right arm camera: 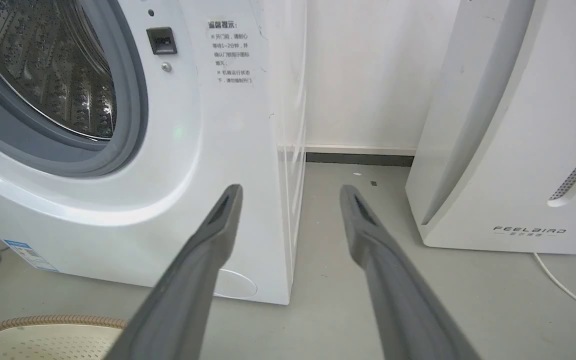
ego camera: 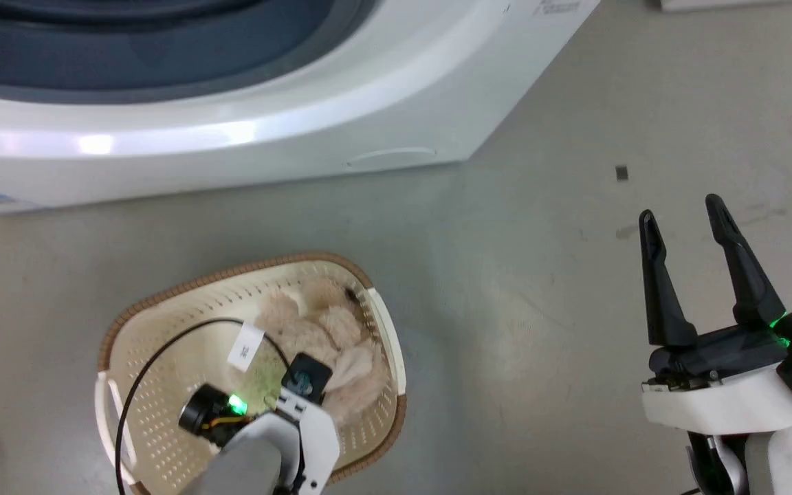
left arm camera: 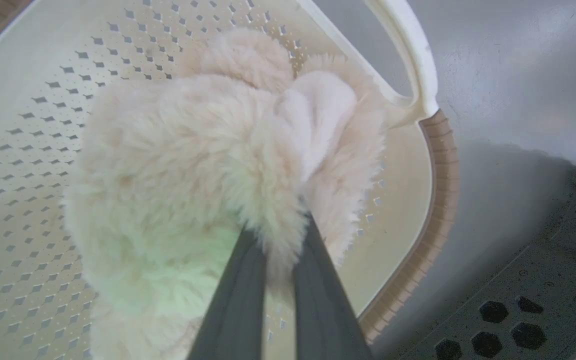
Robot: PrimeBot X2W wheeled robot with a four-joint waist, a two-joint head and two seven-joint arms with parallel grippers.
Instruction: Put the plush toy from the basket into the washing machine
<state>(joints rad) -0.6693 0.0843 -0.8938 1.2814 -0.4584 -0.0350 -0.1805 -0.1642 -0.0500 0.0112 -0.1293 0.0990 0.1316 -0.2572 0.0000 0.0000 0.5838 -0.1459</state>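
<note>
The left gripper (left arm camera: 279, 227) is down in the basket (left arm camera: 28, 100), its two fingers drawn almost together on a tuft of the plush toy (left arm camera: 193, 165), which lies against the basket's right wall just under the white handle (left arm camera: 408, 45). The likeliest trouble is that hold: it looks to be fur more than body, so on a lift the shaggy pile could slide out and the toy drop back. A bulky toy pulled up beside the handle might also catch on it or on the brown rim (ego camera: 231, 278) and drag the light basket along (nothing weighs it down). The black cable (ego camera: 155, 357) looping off the left arm hangs over the basket and could snag too. The right gripper (ego camera: 680, 208) is spread wide with nothing in it, well to the right over bare floor (ego camera: 540, 275). The washing machine (ego camera: 300, 130) stands just beyond the basket, a strip of open floor between them. Its porthole shows the steel drum (right arm camera: 58, 65) open to reach, but the grey gasket lip is an edge the toy could hang on. Right of the washer a narrow gap separates it from the white slanted appliance (right arm camera: 508, 125).
</note>
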